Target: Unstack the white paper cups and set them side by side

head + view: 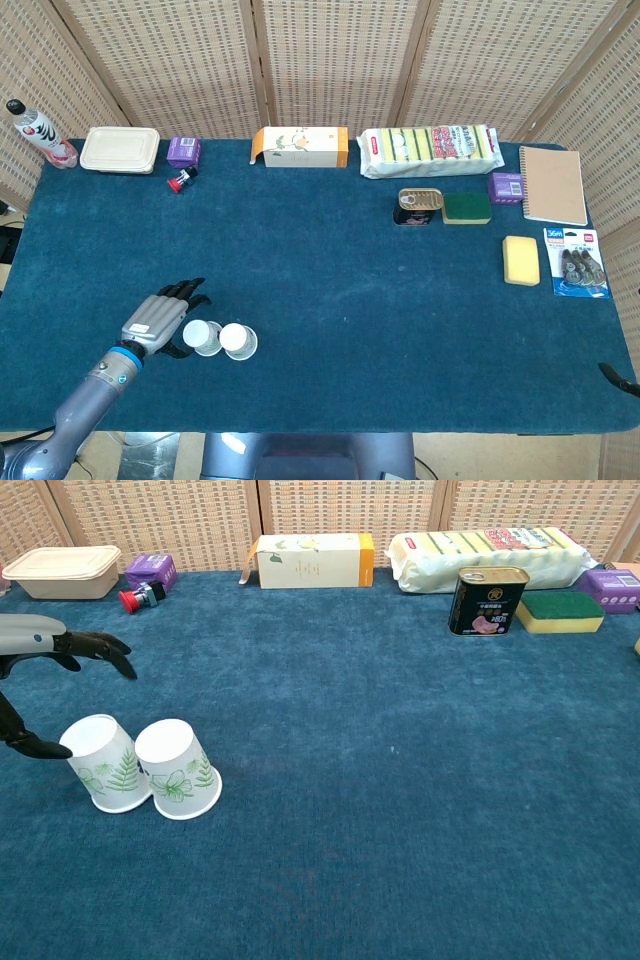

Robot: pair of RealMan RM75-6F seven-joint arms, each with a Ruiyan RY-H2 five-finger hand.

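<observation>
Both white paper cups, the fern-printed one point(108, 765) and the flower-printed one point(179, 769), stand upside down, touching, near the blue table's point(330, 270) front-left edge: unstacking looks done. Your left hand point(160, 318) is spread beside the fern-printed cup; only withdrawal seems left.

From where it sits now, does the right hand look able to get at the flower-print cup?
Probably not easily. Only the right hand's tip shows at the table's far right edge, while the flower-print cup stands far left, against the fern-print cup, with the left hand beside them.
</observation>
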